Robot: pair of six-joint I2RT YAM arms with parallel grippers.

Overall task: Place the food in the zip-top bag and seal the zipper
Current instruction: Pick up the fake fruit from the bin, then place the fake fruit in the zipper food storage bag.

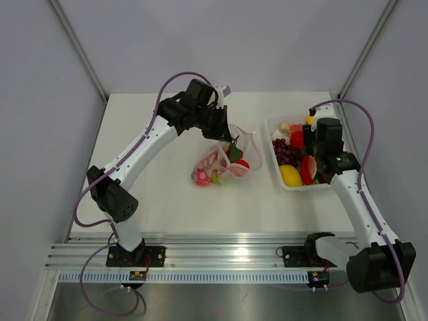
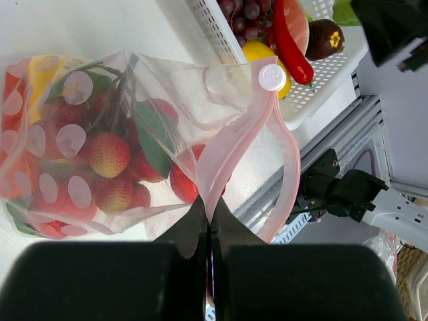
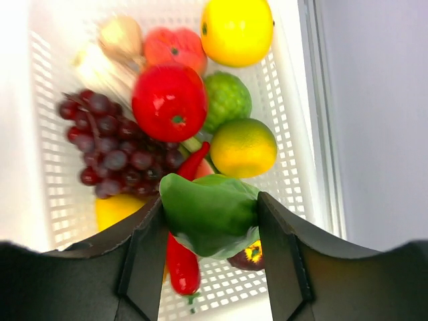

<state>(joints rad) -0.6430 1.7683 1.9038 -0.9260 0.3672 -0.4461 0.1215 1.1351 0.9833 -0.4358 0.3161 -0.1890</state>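
The clear zip-top bag (image 1: 224, 160) lies at the table's middle, holding red, yellow and green food (image 2: 107, 154). My left gripper (image 2: 210, 207) is shut on the pink zipper (image 2: 224, 157), pinching the strip and lifting the mouth open; the white slider (image 2: 272, 77) sits at the strip's far end. In the top view the left gripper (image 1: 231, 137) hovers over the bag's mouth. My right gripper (image 3: 210, 200) is over the white tray (image 3: 294, 167), its fingers pressed on both sides of a green pepper-like piece (image 3: 214, 217). From above, the right gripper (image 1: 314, 150) is mostly hidden by the wrist.
The tray (image 1: 302, 188) to the right of the bag holds dark grapes (image 3: 114, 150), a red tomato (image 3: 169, 100), a yellow fruit (image 3: 237, 30), a red chili (image 3: 182, 261) and several more pieces. The table's front rail (image 1: 227, 257) runs below.
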